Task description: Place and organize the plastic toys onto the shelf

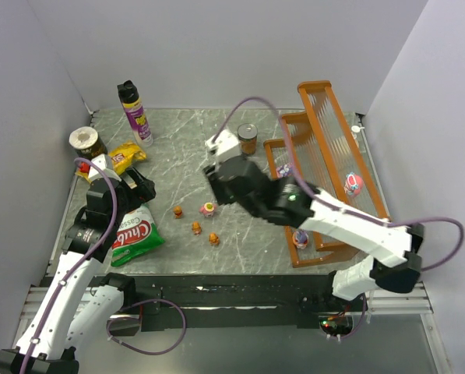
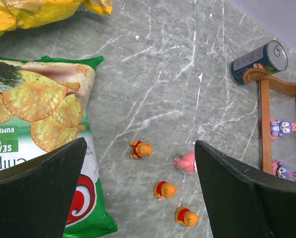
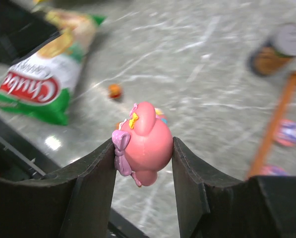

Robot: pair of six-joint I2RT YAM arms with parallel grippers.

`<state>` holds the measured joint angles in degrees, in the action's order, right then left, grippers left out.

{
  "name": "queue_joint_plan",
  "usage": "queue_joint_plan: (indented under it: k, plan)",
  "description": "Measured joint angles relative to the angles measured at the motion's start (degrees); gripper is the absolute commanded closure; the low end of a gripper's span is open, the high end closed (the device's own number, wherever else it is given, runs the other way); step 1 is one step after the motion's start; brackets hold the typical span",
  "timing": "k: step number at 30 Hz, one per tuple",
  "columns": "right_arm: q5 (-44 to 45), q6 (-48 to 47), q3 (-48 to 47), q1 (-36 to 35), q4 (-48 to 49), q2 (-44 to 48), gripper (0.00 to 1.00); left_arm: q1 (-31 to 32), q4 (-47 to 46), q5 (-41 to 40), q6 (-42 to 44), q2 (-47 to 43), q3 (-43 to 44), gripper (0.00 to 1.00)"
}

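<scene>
My right gripper (image 3: 144, 148) is shut on a pink round toy (image 3: 147, 141) with a purple bow and holds it above the table. In the top view this gripper (image 1: 214, 189) hangs over the middle of the table, left of the orange-brown shelf (image 1: 337, 136). Three orange toys (image 1: 195, 227) and a pink toy (image 1: 208, 208) lie on the table below it. My left gripper (image 2: 139, 144) is open and empty, high above those toys (image 2: 165, 190), and sits at the left in the top view (image 1: 139, 187). A pink ball toy (image 1: 354, 185) and purple toys (image 2: 281, 127) are on the shelf.
A green chips bag (image 1: 135, 234) lies under my left arm, a yellow bag (image 1: 127, 156) behind it. A tin can (image 1: 248, 139) stands by the shelf's left side. A spray can (image 1: 135, 113) and a jar (image 1: 86, 142) stand at the back left.
</scene>
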<state>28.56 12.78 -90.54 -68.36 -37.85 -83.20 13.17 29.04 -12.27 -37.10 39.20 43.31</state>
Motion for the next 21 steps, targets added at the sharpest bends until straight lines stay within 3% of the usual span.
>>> queue_joint_plan:
  k: [8, 21]
  plan:
    - [4.26, -1.31, -8.63, 8.48, -11.78, 5.53, 1.0, -0.04, 0.0, 0.44, 0.02, 0.35, 0.0, 0.04]
    - [-0.02, -6.71, -13.07, 35.26, -20.81, 7.02, 1.0, -0.04, 0.0, 1.31, 0.24, 1.51, 0.0, 0.04]
